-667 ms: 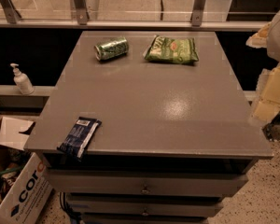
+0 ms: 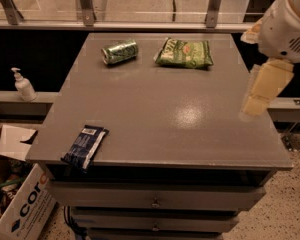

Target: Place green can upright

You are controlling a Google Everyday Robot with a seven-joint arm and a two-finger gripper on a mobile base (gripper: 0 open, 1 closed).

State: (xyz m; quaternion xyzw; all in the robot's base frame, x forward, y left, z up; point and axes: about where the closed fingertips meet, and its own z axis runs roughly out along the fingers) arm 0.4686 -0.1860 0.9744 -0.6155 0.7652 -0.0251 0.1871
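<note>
The green can [image 2: 119,52] lies on its side at the back left of the grey table [image 2: 155,119], its silver end facing left. My gripper [image 2: 254,104] hangs from the white arm [image 2: 285,24] over the table's right edge. It is far to the right of the can and in front of it, and it holds nothing that I can see.
A green snack bag [image 2: 184,53] lies flat at the back, right of the can. A dark blue packet [image 2: 85,146] overhangs the front left edge. A soap dispenser [image 2: 23,85] stands on a ledge to the left. A cardboard box [image 2: 15,204] sits on the floor at lower left.
The arm and gripper have moved left, from beside the table to over its right edge. The can, the bag and the packet have not moved.
</note>
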